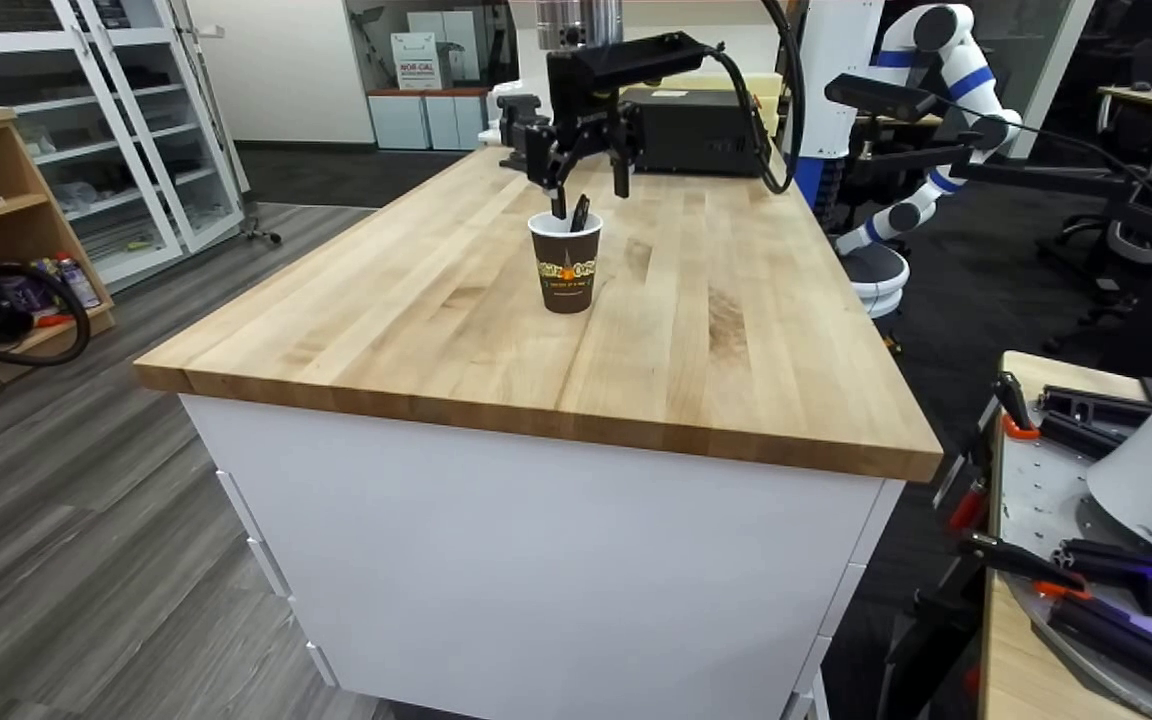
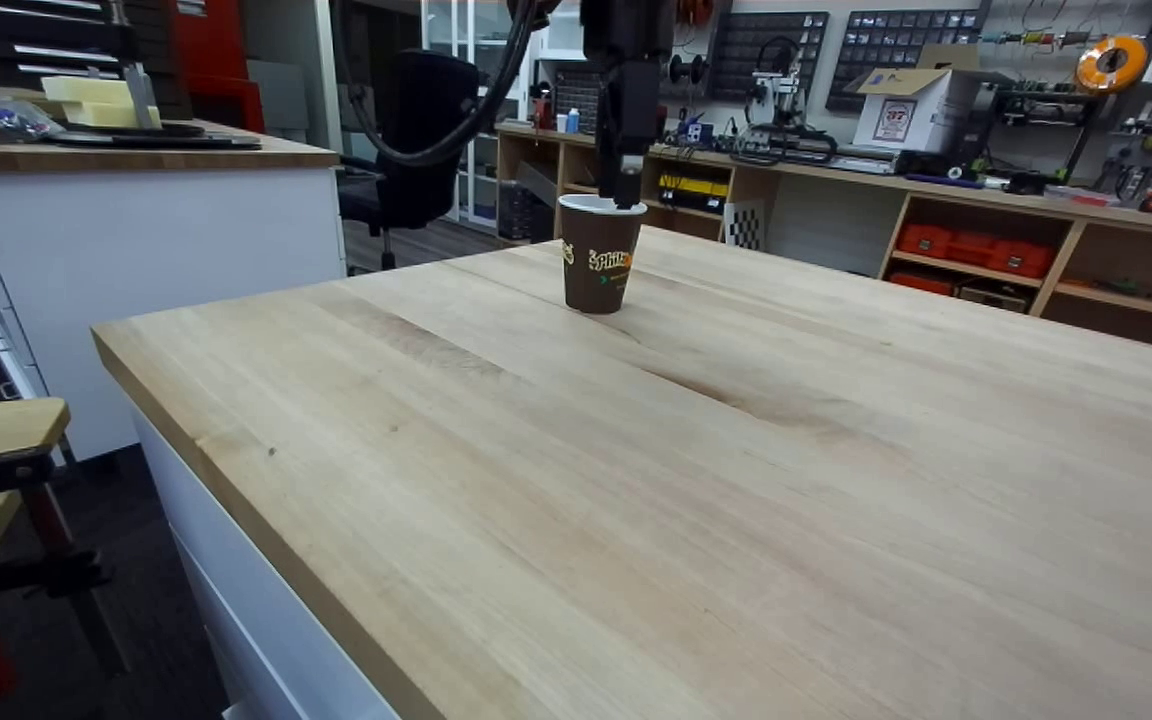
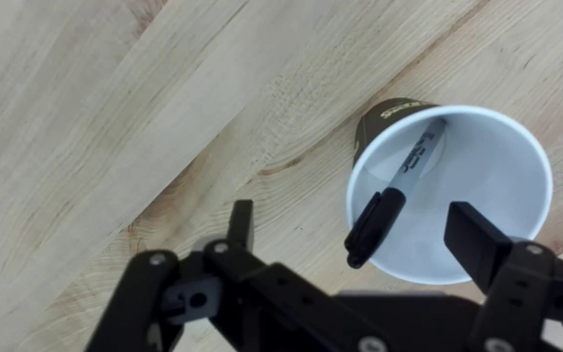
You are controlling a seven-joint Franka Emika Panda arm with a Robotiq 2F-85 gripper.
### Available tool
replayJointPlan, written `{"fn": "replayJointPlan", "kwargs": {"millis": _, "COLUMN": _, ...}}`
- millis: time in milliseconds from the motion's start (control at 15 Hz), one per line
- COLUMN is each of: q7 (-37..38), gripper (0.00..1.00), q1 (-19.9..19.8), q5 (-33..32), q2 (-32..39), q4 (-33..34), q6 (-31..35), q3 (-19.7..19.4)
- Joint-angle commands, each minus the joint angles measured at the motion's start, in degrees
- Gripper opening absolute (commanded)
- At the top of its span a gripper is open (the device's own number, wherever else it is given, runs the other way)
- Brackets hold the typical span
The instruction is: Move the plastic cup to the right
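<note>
At far left stood one carton [image 1: 419, 64] labelled “NOR-CAL”. Right of it, upright on the bench [image 1: 416, 340], stood one plastic cup [image 2: 598, 260], dark brown, its yellowish lettering including “Phil”; one black-capped marker [image 3: 399, 194], its print unclear, leaned inside. The end effector [image 1: 589, 200] was released, its two fingers [image 3: 477, 244] spread, one at the cup's mouth, the other outside the rim. Farther right, far along the bench, stood one black box [image 1: 686, 135].
</note>
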Motion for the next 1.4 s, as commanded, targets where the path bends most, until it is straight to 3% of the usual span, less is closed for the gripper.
{"fn": "replayJointPlan", "kwargs": {"millis": 0, "q7": 2.81, "gripper": 1.0, "q1": 1.26, "q5": -4.07, "q2": -0.27, "q4": -2.14, "q6": 3.27, "q3": -1.59}}
{"fn": "replayJointPlan", "kwargs": {"millis": 200, "q7": 3.54, "gripper": 1.0, "q1": 1.1, "q5": -6.2, "q2": 0.14, "q4": -2.64, "q6": 4.98, "q3": -2.13}}
{"fn": "replayJointPlan", "kwargs": {"millis": 267, "q7": 3.74, "gripper": 0.75, "q1": 1.1, "q5": -6.63, "q2": 0.17, "q4": -2.76, "q6": 5.57, "q3": -2.25}}
{"fn": "replayJointPlan", "kwargs": {"millis": 333, "q7": 3.76, "gripper": 0.74, "q1": 1.13, "q5": -6.89, "q2": 0.28, "q4": -2.78, "q6": 6.07, "q3": -2.33}}
{"fn": "replayJointPlan", "kwargs": {"millis": 1067, "q7": 5.34, "gripper": 0.02, "q1": 2.02, "q5": -9.31, "q2": 0.16, "q4": -1.9, "q6": 6.25, "q3": -2.41}}
{"fn": "replayJointPlan", "kwargs": {"millis": 1333, "q7": 5.35, "gripper": 0.0, "q1": 2.18, "q5": -9.54, "q2": 0.15, "q4": -1.7, "q6": 6.71, "q3": -2.37}}
